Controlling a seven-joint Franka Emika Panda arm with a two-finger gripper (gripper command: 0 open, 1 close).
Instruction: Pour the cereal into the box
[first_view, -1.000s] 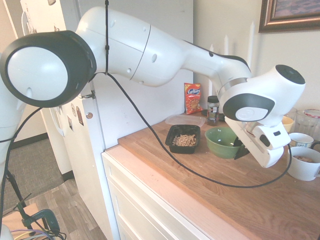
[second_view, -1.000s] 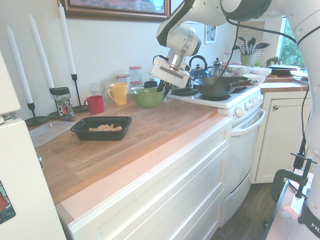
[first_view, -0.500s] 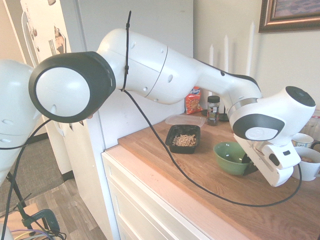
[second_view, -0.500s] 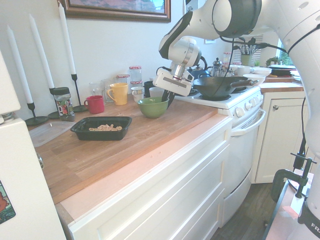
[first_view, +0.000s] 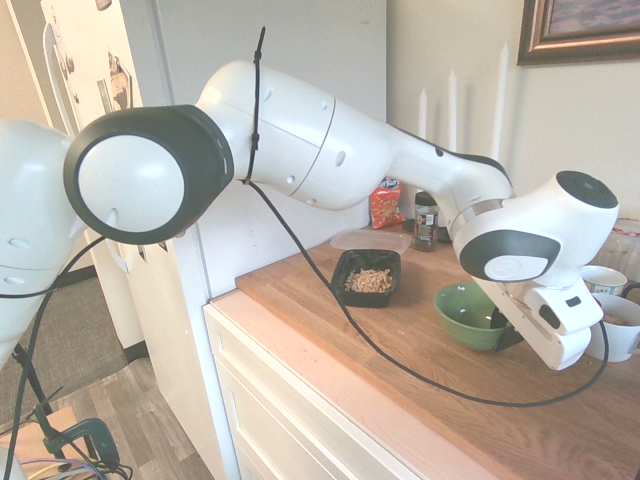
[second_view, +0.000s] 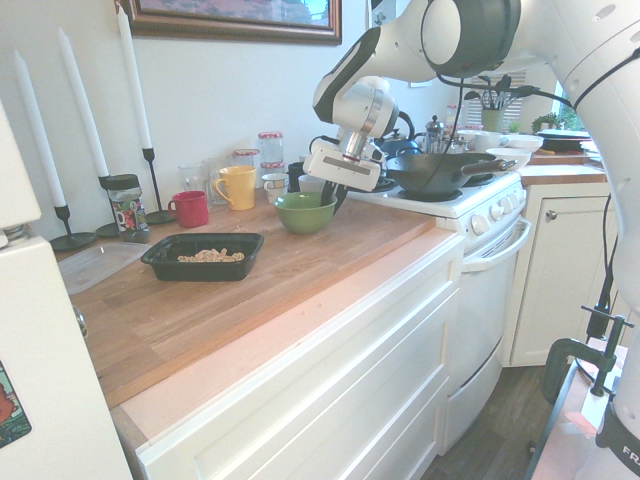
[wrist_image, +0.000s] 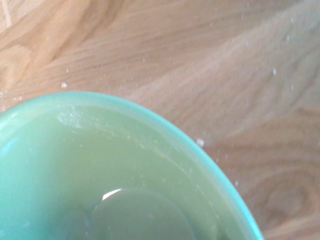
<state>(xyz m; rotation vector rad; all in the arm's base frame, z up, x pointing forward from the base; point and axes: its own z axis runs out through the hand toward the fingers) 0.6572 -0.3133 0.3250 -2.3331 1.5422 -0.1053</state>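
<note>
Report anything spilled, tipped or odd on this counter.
Little stands out: a few pale crumbs lie on the wood beside the green bowl, which sits upright and empty. The cereal is all inside the black tray.

Home kitchen. Butcher-block counter (second_view: 300, 265) over white cabinets (second_view: 330, 400), white stove (second_view: 470, 215) carrying a black wok (second_view: 435, 172), refrigerator (first_view: 150, 240) with magnets, mugs (second_view: 236, 186), candlesticks (second_view: 75, 130), framed painting (second_view: 235, 15).
</note>
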